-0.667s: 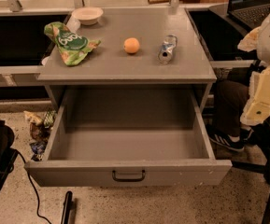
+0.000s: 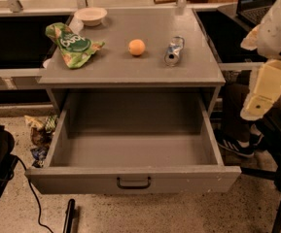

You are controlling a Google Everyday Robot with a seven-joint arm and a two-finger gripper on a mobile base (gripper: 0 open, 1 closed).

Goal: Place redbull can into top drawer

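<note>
The slim, shiny silver-and-blue redbull can lies on its side on the flat grey cabinet top, towards the right-hand side and nothing is touching it. Just beside it, to the left, there's the small round orange ball, with a clear gap between the two. Further left sprawls a crumpled green snack bag, and behind that sits a shallow white bowl at the back corner. Below the top, the wide shallow grey top drawer is pulled right out, its small dark metal pull handle facing the camera, and there's no can inside, just bare grey floor. So the opening is ready, by the look of it. Now the robot: its pale cream gripper hangs off to the right of the cabinet, higher than the cabinet top and well apart from the can. It is spread wide open, and it carries nothing. That leaves nearly everything to do: reach the can, take hold of it, carry it forward over the front edge and set it down in the drawer.
</note>
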